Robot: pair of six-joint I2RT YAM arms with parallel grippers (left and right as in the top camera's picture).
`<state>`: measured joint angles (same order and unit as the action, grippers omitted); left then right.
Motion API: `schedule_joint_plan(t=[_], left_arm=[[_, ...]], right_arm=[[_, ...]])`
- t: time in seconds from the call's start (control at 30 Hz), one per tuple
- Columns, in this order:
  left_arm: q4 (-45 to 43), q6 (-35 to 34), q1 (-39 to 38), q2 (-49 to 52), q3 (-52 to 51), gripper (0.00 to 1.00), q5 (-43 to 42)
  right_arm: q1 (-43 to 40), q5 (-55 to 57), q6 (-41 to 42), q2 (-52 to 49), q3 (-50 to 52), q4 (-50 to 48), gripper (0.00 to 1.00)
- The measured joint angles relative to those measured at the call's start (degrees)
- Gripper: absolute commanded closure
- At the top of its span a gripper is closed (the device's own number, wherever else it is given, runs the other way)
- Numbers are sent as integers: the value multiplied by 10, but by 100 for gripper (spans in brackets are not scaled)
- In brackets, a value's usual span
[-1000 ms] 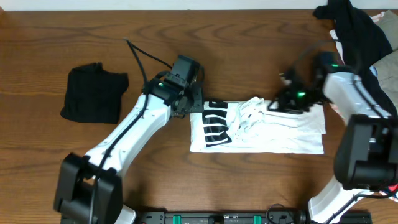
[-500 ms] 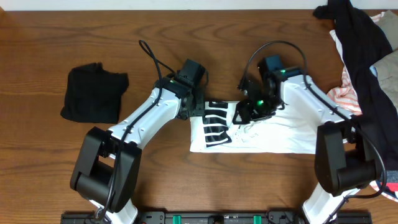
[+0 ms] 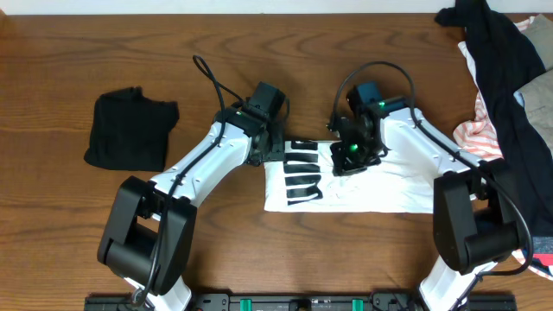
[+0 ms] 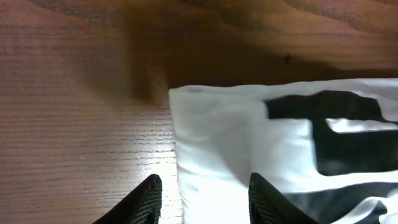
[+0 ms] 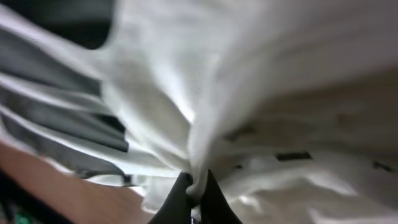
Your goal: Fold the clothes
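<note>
A white shirt (image 3: pixel 380 188) with black stripe marks (image 3: pixel 298 168) lies partly folded on the wooden table in the overhead view. My right gripper (image 3: pixel 350 157) is shut on a bunched fold of the white shirt (image 5: pixel 249 74), holding it over the shirt's middle. My left gripper (image 3: pixel 270 154) is open at the shirt's left top corner; in the left wrist view its fingers (image 4: pixel 202 199) straddle the shirt's left edge (image 4: pixel 205 143). A folded black garment (image 3: pixel 130 130) lies at the far left.
A pile of clothes, black (image 3: pixel 497 43) and red-striped (image 3: pixel 479 134), lies at the right edge of the table. Both arms reach over the middle of the table (image 3: pixel 216 242).
My right gripper has moved leftward over the shirt's middle and just shut. The left arm shifted a little to the shirt's left corner and has stayed there.
</note>
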<state>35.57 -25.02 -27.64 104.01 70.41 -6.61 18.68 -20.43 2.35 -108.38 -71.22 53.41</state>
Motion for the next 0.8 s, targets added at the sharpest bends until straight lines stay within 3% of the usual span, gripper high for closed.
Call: schedule_joint_plan(t=[0.1,0.3,0.67,0.73,0.8], left_arm=[[0,0,0,0,0,55,0],[0,0,0,0,0,54,0],[-12,0,-8,0,0,57,-60],[-12,-1,-17,0,0,70,-72],[-13,1,-28,0,0,90,-81]], right_arm=[[0,47,30,0,10,5,99],[-1,140,65,0,16,9,79],[-1,167,64,0,16,2,80],[-1,168,64,0,16,1,79],[-1,169,64,0,16,1,79]])
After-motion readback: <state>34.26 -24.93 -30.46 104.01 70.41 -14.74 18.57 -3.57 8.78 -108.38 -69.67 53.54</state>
